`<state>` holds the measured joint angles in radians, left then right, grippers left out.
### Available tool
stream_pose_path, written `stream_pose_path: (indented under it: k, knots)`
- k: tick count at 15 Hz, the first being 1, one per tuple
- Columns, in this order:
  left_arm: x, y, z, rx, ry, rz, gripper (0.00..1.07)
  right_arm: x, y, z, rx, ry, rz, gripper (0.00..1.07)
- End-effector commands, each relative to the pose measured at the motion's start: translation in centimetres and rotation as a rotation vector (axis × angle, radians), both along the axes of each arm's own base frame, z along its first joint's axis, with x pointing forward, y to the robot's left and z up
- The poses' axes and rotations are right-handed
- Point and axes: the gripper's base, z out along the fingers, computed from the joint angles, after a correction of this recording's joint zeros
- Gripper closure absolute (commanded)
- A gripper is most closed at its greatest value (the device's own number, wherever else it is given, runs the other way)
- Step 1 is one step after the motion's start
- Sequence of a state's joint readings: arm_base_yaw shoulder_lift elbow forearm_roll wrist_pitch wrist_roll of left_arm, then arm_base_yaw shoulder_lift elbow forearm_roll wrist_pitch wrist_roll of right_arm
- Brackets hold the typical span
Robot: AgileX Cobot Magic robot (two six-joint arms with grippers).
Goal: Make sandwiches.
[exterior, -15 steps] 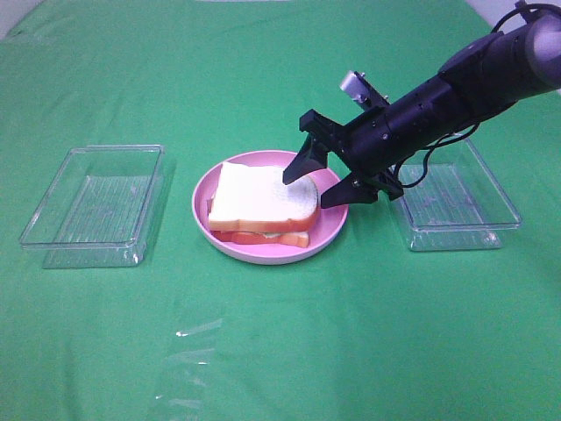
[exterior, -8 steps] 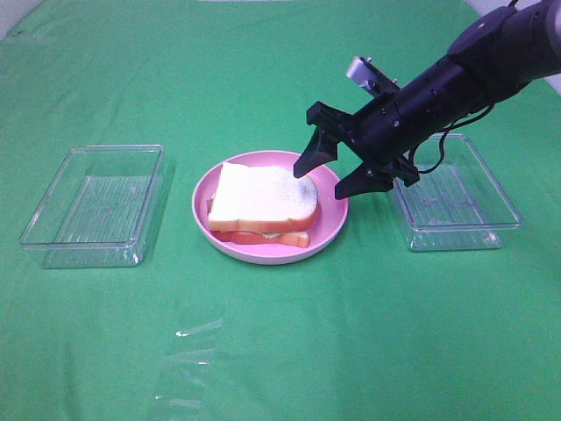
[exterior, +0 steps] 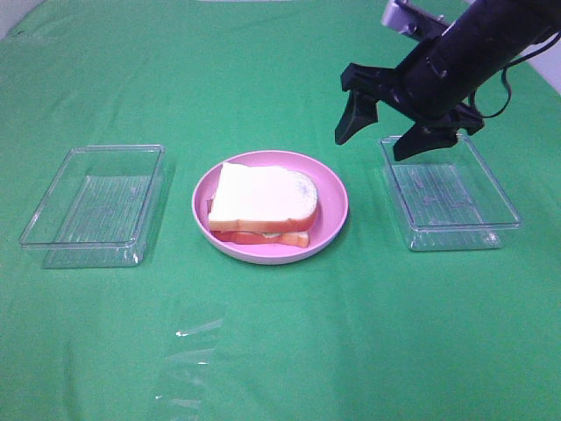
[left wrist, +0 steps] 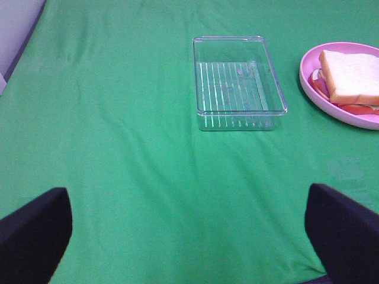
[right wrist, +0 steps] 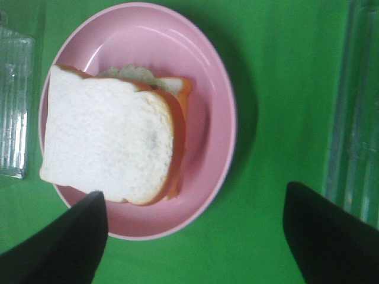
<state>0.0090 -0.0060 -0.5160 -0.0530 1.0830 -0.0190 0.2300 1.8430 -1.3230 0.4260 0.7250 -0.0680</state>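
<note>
Jaws on right gripper (exterior: pixel 383 136) spread apart, nothing held, hanging above the gap between pink plate (exterior: pixel 330 221) and right clear tray (exterior: pixel 456 210). Left gripper (left wrist: pixel 188 236) jaws wide apart too, empty. Sandwich (exterior: pixel 263 203) sits assembled on the plate, mid-table (exterior: pixel 351 333).

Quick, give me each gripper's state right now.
Left gripper: open, holding nothing.
Right gripper: open, holding nothing, raised beside the plate.
</note>
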Motion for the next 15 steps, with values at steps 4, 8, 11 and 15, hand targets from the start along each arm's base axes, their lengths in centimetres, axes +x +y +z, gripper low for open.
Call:
stream_pose_path:
  k: [4,8,11,15]
  knots:
    - [-0.3,0.0,0.0,-0.001,-0.027,0.005,0.07,0.0,-7.8,3.5,-0.165,0.097,-0.103,0.28]
    - [-0.3,0.0,0.0,-0.001,-0.027,0.005,0.07,-1.2,-11.1,3.4,-0.358,0.225,-0.163,0.28]
    - [-0.3,0.0,0.0,-0.001,-0.027,0.005,0.07,-3.7,-11.5,4.0,-0.404,0.340,-0.151,0.28]
    - [-0.3,0.0,0.0,-0.001,-0.027,0.005,0.07,-13.6,-11.6,6.2,-0.393,0.257,-0.199,0.28]
